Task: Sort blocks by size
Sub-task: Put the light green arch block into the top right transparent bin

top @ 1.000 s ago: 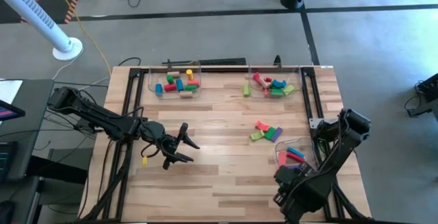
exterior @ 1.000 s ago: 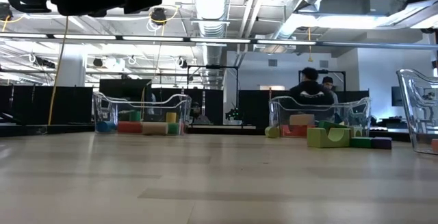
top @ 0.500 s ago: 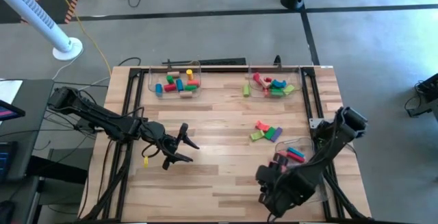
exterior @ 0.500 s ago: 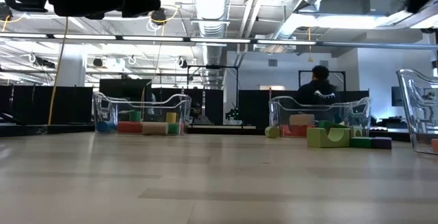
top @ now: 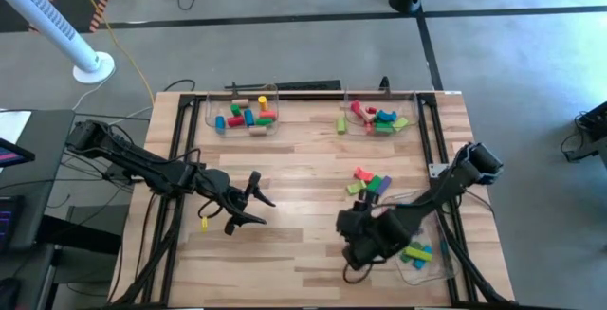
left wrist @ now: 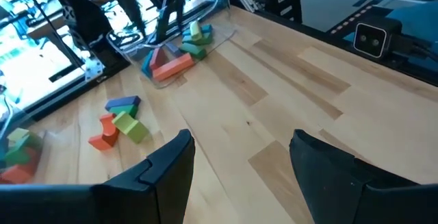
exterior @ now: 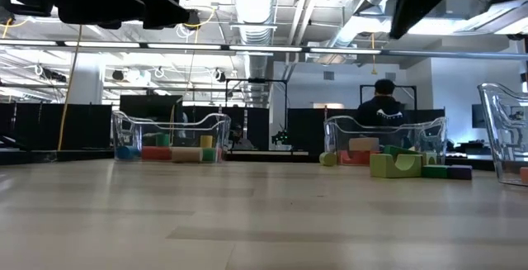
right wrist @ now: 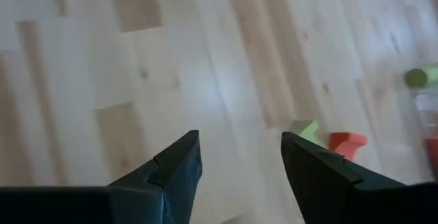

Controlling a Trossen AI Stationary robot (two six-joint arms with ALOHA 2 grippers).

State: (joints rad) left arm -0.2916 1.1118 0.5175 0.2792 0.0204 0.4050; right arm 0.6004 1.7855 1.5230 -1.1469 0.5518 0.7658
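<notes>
Several loose blocks, red, green and purple [top: 368,182], lie on the wooden table right of centre; they also show in the left wrist view [left wrist: 120,121] and the low view [exterior: 408,164]. More blocks lie in three clear trays: far left [top: 245,117], far right [top: 377,118] and near right [top: 417,250]. My left gripper [top: 266,210] is open and empty over the table's left half [left wrist: 239,142]. My right gripper [top: 349,225] is open and empty [right wrist: 239,142], just near-left of the loose blocks, above bare wood.
A green cylinder [top: 341,125] lies on the table beside the far right tray. Black frame rails run along the table's left and right sides [top: 180,149]. Bare wood lies in the middle between the two arms. A person shows in the room beyond the table [exterior: 381,105].
My right gripper has swung from the table's near right corner toward the left and the far edge, to a spot near the loose blocks; the near blocks in the near right tray now show, but the arm covers its far part.
</notes>
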